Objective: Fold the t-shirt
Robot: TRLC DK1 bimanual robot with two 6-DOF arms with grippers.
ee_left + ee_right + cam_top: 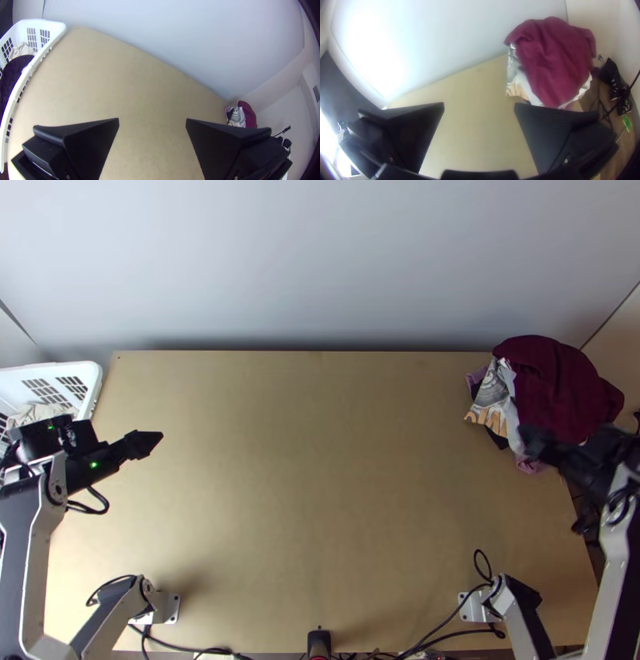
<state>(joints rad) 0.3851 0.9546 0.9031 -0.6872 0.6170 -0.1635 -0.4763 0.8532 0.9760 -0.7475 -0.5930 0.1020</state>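
T-shirt pile (494,400), maroon cloth (552,380) uppermost, lies bunched on the surface (336,484) just beyond the right gripper (534,444). Both grippers hang spread and empty; a white basket (80,370) holding cloth crowds the left gripper's (150,442) outer side.

"Please, what lies near the pale wall (453,40)?"

"It is a bunched dark-red cloth (553,63), upon a white cloth with a grey and orange print (521,86)."

"And how is the right gripper (534,440)?"

"Its two wide, flat, black fingers (416,128) stand well apart. Between them I see the light wooden table (476,133)."
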